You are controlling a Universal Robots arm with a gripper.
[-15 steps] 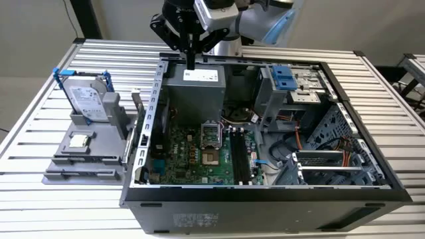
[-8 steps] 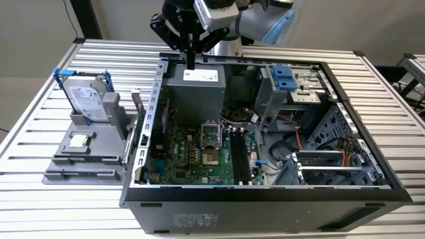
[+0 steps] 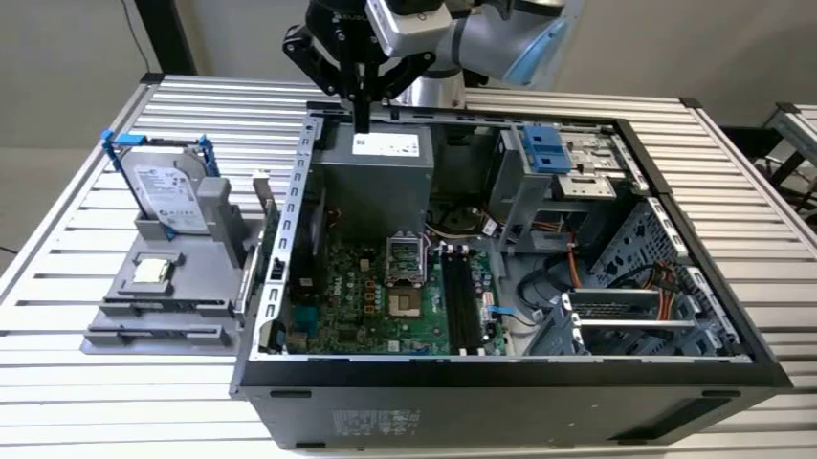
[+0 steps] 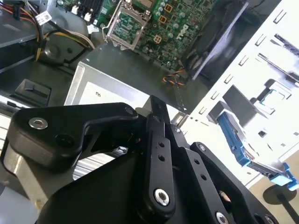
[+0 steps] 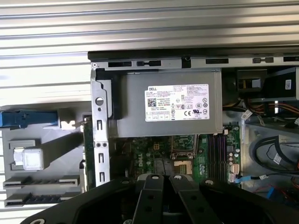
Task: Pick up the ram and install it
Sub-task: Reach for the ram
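End effector (image 3: 364, 128) hovering just above power supply (image 3: 377, 182) inside open computer case (image 3: 511, 371), fingers pressed together, gripping nothing visible.

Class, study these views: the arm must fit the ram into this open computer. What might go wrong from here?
1. The claw hangs shut over the power supply, close to the case wall; lowering straight down could strike either.
2. The memory slots sit right beside the exposed CPU socket; a sideways miss might damage it.
3. Loose cables near the slots could snag the claw.
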